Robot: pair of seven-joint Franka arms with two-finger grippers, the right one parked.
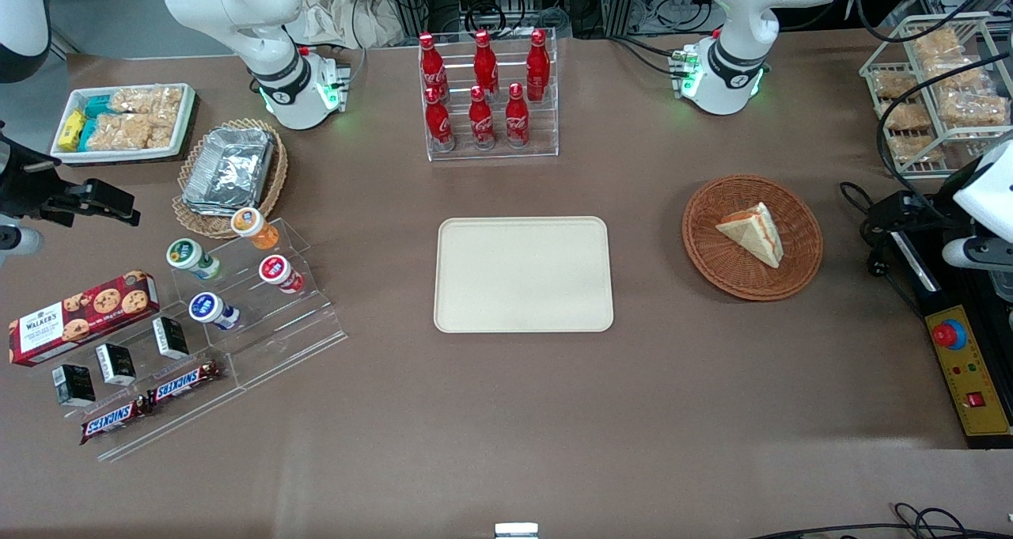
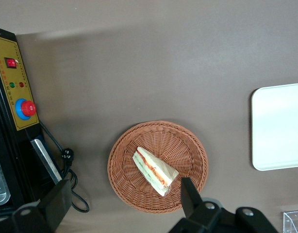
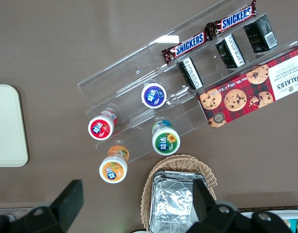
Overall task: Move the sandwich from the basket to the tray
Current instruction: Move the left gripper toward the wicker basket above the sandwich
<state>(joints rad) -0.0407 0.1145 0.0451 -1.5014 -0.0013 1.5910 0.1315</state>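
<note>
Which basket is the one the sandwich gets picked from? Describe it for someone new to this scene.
Start at the cream-beige rectangular tray mid-table; toward the working arm's end sits a round reddish-brown wicker basket holding a triangular white-bread sandwich. The other basket is tan and holds foil containers. The gripper hovers above it, jaws open.

arm (image 1: 740,40): glossy white, green base lights | tool (image 2: 124,201): black, two wedge fingers, wide apart

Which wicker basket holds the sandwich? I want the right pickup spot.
The reddish-brown round basket at the working arm's end holds the sandwich; the tan basket holds foil containers. The open gripper hovers above.
</note>
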